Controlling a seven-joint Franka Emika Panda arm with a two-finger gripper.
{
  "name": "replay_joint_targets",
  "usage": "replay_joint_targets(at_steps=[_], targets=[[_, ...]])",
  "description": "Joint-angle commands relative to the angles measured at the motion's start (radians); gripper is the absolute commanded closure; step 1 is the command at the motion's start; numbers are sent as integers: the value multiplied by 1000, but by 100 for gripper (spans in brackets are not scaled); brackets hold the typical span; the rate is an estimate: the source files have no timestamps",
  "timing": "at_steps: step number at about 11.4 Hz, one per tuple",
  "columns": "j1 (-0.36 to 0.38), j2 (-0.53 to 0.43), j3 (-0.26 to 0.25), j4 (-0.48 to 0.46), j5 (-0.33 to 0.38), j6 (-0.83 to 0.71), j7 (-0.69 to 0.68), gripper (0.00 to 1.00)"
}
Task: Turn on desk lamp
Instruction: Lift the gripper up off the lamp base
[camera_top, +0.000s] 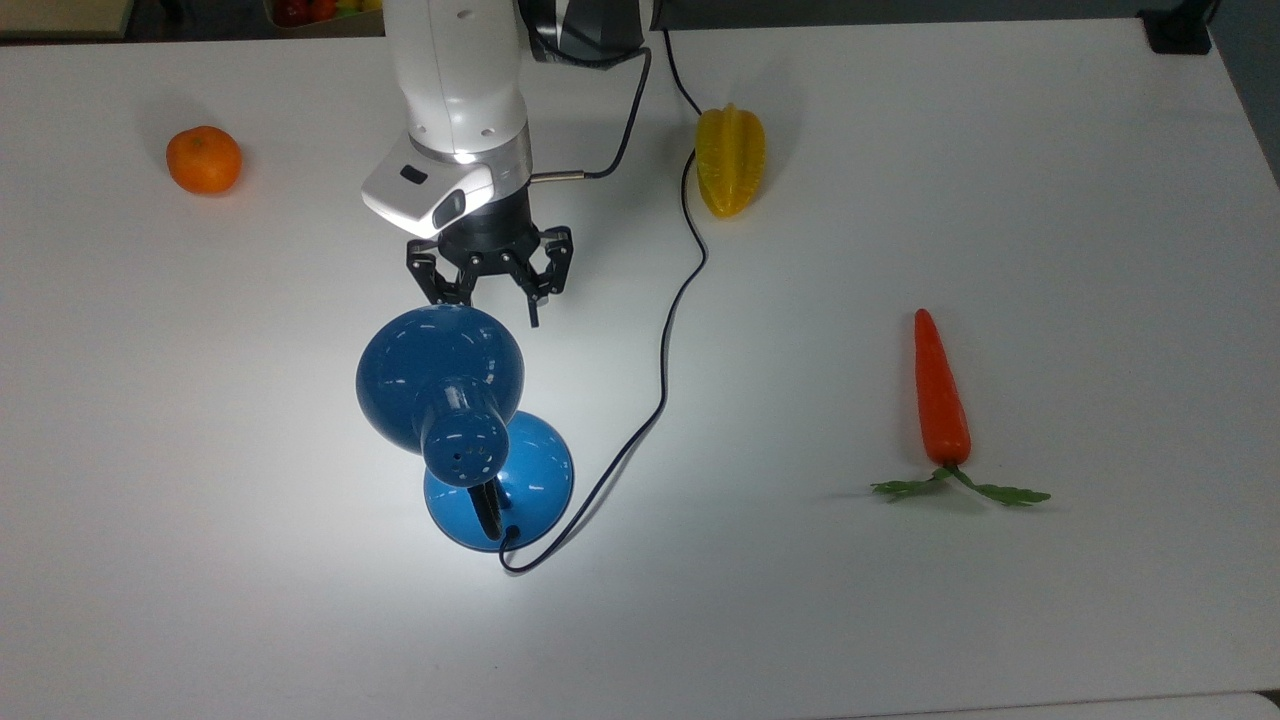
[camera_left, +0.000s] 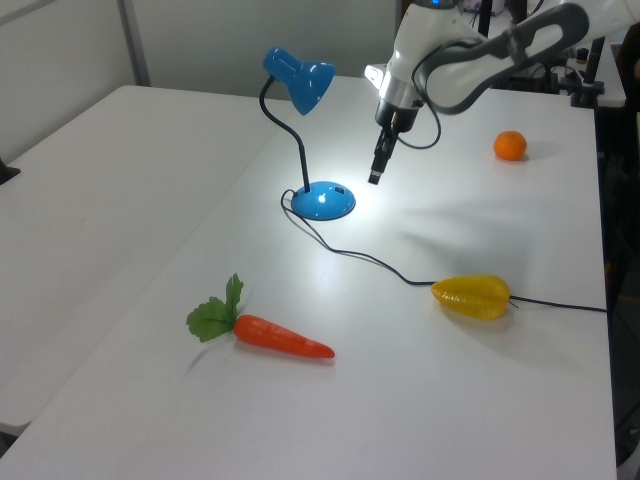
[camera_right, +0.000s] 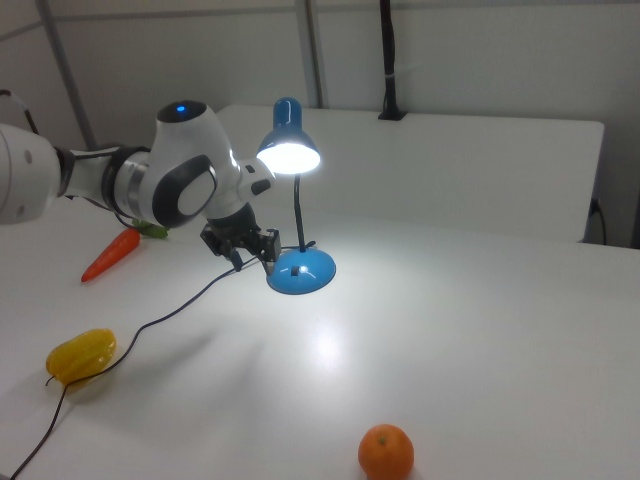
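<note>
1 spread claw (camera_top: 490, 300) in open air just beside the lit desk lamp's base.

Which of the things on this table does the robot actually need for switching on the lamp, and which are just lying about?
Part of the job:
- desk lamp, already lit
- its black cord
- robot hand, open, above the table beside the lamp base

Just lying about:
- orange
- yellow starfruit
- carrot
</note>
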Motion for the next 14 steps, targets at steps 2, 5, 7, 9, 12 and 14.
replay_joint_targets(at_steps=[2, 5, 7, 9, 12, 14], targets=[[-1, -156, -11, 32, 6, -377, 13, 0], [2, -251, -23, 71, -2, -560, 153, 0], [2, -274, -23, 150, -12, -660, 334, 0], [2, -302, -20, 219, -12, -770, 355, 0], [4, -333, 19, 282, -2, -889, 363, 0], [2, -334, 78, 281, -15, -883, 421, 0]])
